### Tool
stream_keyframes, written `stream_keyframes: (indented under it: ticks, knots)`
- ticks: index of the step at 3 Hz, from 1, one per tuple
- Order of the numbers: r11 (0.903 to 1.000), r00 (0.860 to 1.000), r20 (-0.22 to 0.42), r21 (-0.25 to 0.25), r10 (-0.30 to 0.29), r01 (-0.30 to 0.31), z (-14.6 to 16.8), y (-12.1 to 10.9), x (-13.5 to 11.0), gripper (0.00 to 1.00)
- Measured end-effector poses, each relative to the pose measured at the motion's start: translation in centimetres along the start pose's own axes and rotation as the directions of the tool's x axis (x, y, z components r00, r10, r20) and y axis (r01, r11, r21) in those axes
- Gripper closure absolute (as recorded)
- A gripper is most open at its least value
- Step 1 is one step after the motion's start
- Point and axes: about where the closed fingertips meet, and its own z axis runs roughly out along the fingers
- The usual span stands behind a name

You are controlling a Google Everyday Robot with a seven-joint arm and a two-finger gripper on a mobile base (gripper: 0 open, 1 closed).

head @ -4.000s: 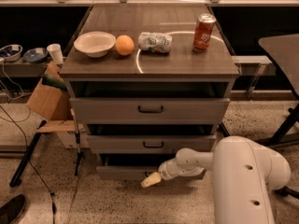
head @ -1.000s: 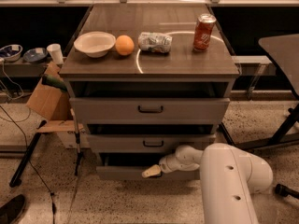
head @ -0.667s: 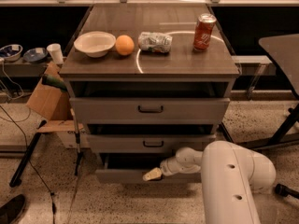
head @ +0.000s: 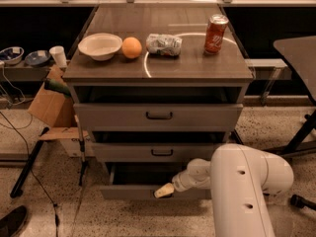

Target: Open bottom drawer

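Note:
The bottom drawer [head: 128, 191] is the lowest, narrowest grey front of the cabinet. It stands pulled out a little, with a dark gap showing above its front. My gripper [head: 164, 190] is at the middle of that front, where the handle is; the handle itself is hidden behind it. My white arm [head: 247, 181] reaches in from the lower right. The middle drawer [head: 162, 152] and the top drawer [head: 159, 115] sit above, each with a black bar handle.
On the cabinet top stand a white bowl [head: 100, 45], an orange [head: 131, 47], a crumpled silver bag [head: 164, 44] and a red can [head: 216, 33]. A cardboard box [head: 52, 105] and a black stand leg [head: 29, 162] are at the left. A dark table [head: 298, 53] is at the right.
The bottom drawer has come out towards me, and my gripper has moved with its front. The arm has swung in closer to the cabinet.

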Motion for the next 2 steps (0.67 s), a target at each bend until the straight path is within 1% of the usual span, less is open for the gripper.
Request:
stream_keyframes:
  ticks: [1,2]
  knots:
    - [0.9997,0.998,-0.056,-0.001,0.023,-0.023,0.04,-0.12,1.91,0.00]
    - [0.9997,0.998,-0.059,-0.002,0.025,-0.025,-0.14,-0.08,1.96,0.00]
